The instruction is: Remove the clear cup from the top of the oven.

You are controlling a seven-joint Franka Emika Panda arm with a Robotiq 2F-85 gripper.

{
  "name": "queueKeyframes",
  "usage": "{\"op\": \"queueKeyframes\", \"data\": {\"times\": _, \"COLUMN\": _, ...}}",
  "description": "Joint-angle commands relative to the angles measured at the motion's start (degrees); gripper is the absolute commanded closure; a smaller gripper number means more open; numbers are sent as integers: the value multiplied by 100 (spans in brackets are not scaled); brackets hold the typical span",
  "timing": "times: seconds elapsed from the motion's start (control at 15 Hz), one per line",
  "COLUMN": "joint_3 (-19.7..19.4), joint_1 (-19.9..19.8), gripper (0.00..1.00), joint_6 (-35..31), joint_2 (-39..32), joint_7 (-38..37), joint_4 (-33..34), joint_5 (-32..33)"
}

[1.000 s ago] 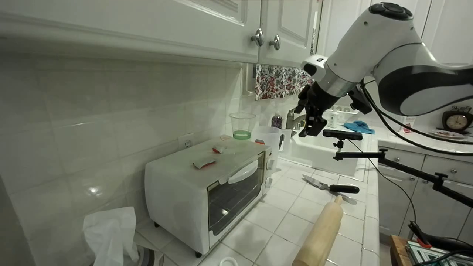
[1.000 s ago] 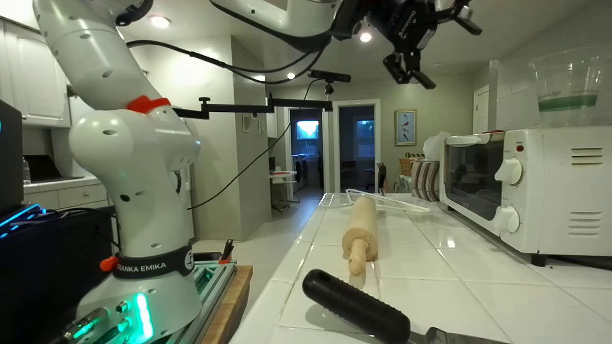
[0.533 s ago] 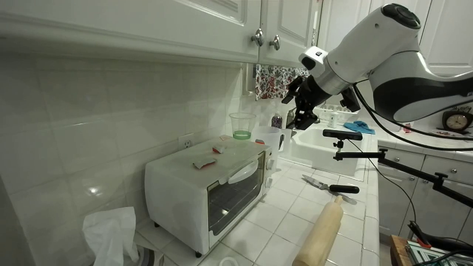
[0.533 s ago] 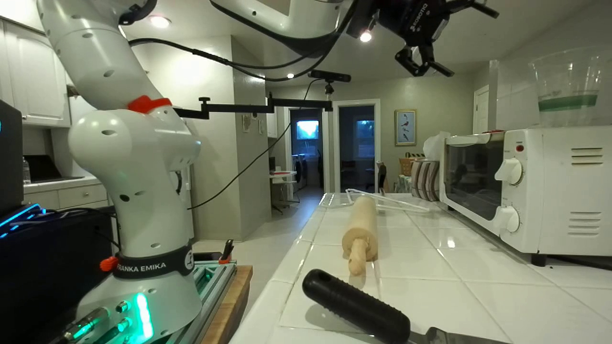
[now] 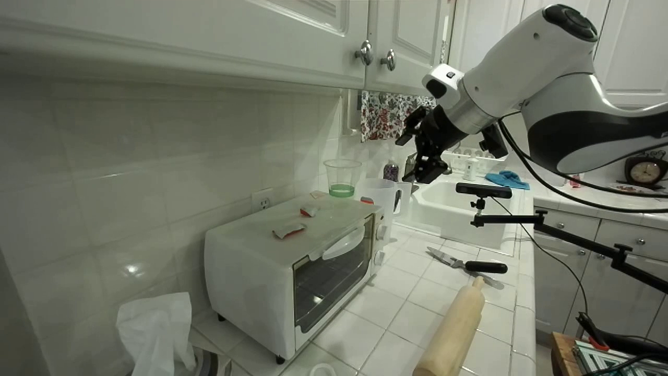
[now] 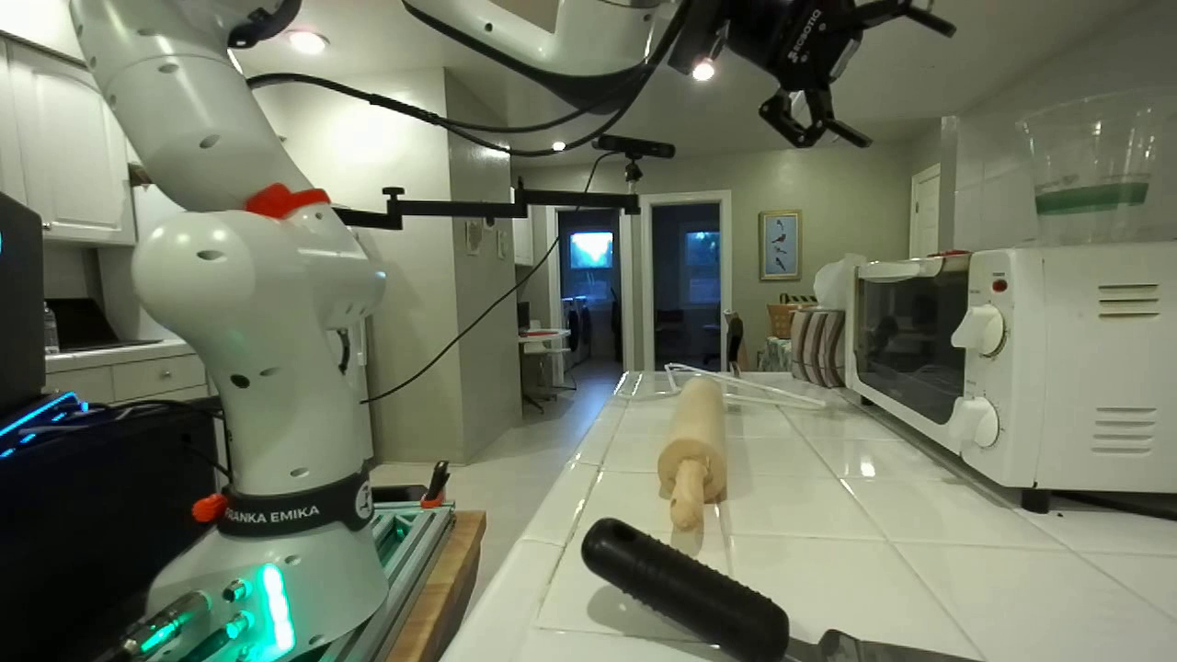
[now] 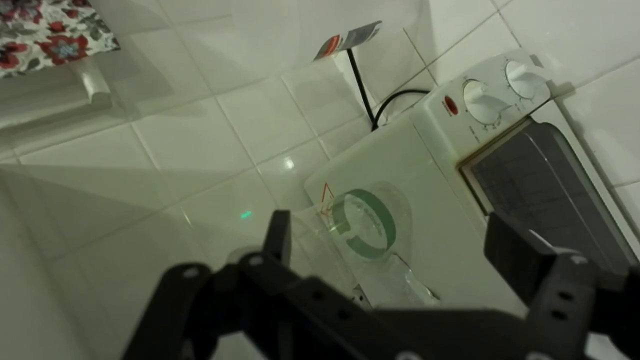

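The clear cup (image 5: 343, 171) stands upright on top of the white oven (image 5: 250, 282), at its knob end near the wall. It has a green band near its base and also shows in an exterior view (image 6: 1091, 165). My gripper (image 5: 409, 159) is open and empty. It hangs in the air to one side of the cup, above the counter and sink edge, apart from both cup and oven; it also shows in an exterior view (image 6: 892, 78). In the wrist view the cup (image 7: 384, 220) appears between the spread fingers (image 7: 280, 235), farther away.
A see-through pitcher (image 5: 378, 193) stands beside the oven's knob end. Torn packets (image 5: 288, 230) lie on the oven top. Upper cabinets (image 5: 313, 47) hang above. A rolling pin (image 5: 454, 329) and a black-handled tool (image 5: 485, 267) lie on the counter. A camera (image 5: 482, 190) sits on a black arm.
My open gripper has moved toward the cup and oven and slightly up, mostly in the earlier half second; it has barely moved since. The cup and oven have not moved.
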State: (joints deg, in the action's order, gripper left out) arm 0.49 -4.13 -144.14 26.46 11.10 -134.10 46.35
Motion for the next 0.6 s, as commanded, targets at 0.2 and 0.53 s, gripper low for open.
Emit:
{"op": "queueKeyframes", "data": {"times": 0.2, "joint_3": 4, "joint_1": 262, "gripper": 0, "joint_6": -660, "joint_2": -122, "joint_7": 341, "joint_4": -132, "joint_5": 536}}
{"op": "queueKeyframes", "data": {"times": 0.53, "joint_3": -116, "joint_1": 246, "gripper": 0, "joint_6": -1056, "joint_2": -218, "joint_7": 650, "joint_4": -227, "joint_5": 1118}}
